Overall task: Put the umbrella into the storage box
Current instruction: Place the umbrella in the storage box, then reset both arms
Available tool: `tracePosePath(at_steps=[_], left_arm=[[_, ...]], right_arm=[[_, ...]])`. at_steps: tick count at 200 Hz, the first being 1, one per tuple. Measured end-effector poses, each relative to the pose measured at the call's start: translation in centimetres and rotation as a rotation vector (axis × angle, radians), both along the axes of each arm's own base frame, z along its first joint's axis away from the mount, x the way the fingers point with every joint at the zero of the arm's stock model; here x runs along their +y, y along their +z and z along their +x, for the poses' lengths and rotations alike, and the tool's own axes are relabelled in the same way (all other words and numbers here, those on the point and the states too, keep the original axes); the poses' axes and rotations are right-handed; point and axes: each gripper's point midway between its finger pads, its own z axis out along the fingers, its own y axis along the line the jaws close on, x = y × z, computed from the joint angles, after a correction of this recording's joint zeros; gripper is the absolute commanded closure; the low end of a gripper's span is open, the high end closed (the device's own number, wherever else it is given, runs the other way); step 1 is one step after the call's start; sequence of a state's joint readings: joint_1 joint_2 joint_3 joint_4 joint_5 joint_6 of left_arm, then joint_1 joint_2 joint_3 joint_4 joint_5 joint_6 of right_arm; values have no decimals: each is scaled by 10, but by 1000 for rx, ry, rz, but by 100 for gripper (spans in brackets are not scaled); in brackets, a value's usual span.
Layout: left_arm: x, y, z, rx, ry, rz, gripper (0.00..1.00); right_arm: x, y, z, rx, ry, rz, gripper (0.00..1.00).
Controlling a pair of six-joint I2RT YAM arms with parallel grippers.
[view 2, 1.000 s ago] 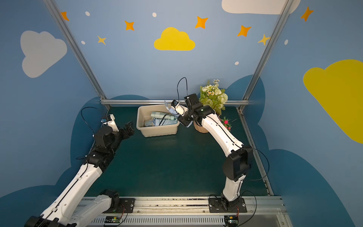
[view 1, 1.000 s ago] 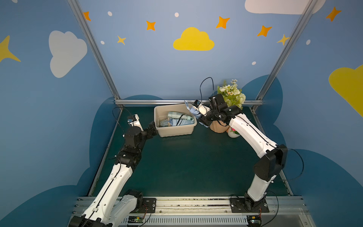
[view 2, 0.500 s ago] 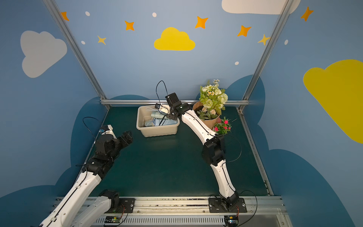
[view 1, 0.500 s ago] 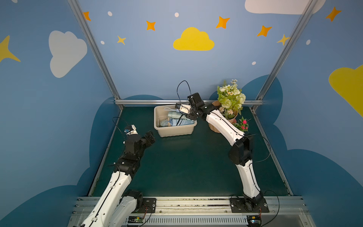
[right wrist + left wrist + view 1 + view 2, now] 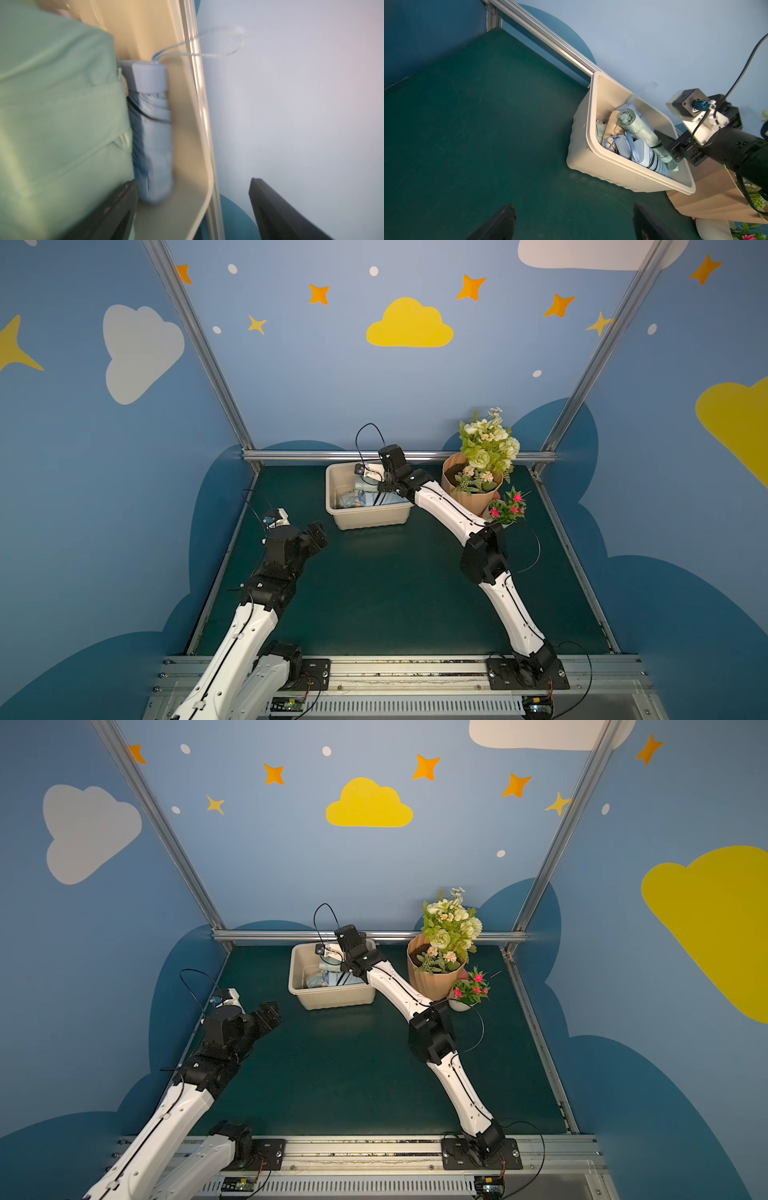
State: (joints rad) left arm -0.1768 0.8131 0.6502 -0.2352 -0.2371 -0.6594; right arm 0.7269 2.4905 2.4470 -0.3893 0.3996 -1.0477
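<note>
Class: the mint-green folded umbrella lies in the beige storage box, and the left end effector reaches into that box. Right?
Wrong arm: the right end effector reaches into the storage box, where the mint-green umbrella lies. The left end effector hovers over the mat, apart from the box, as both top views show.

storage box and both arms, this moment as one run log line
storage box: green umbrella and blue umbrella inside | right jaws: open at the box, gripping nothing | left jaws: open, empty, apart from box
</note>
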Motion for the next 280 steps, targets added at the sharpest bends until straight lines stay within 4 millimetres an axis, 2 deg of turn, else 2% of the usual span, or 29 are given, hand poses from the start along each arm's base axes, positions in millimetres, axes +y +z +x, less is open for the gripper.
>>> tracePosePath(at_steps=[35, 62, 84, 106, 129, 137, 153, 186, 200, 212, 244, 257, 280], left_arm=[[1, 1, -1, -3, 3, 1, 7], [3, 1, -1, -4, 16, 8, 6], [9, 2, -1, -6, 44, 25, 7], [17, -3, 0, 4, 82, 55, 7], [24, -11, 0, 23, 106, 99, 7], [26, -16, 1, 34, 115, 123, 7], [32, -26, 4, 64, 127, 170, 7], [44, -41, 13, 109, 160, 234, 7], [50, -45, 18, 120, 175, 252, 7], [55, -50, 22, 129, 186, 266, 7], [73, -61, 32, 146, 214, 310, 7], [83, -66, 33, 148, 235, 323, 7], [97, -78, 36, 153, 243, 337, 7]], right_arm=[[1, 7, 0, -43, -7, 18, 2], [-7, 23, -15, -36, -22, 64, 2], [-21, 55, -45, -15, -34, 169, 2], [-42, 99, -88, -2, -41, 344, 3], [-64, 133, -128, 12, -50, 546, 2], [-76, 129, -147, 52, -62, 603, 2], [-102, 107, -179, 133, -112, 684, 2], [-164, 43, -214, 235, -316, 762, 2], [-204, 21, -223, 239, -442, 794, 3], [-243, 11, -227, 219, -560, 845, 3], [-352, 5, -239, 67, -853, 1034, 3], [-387, -4, -247, 13, -948, 1069, 3], [-433, -29, -260, -40, -1094, 1081, 3]])
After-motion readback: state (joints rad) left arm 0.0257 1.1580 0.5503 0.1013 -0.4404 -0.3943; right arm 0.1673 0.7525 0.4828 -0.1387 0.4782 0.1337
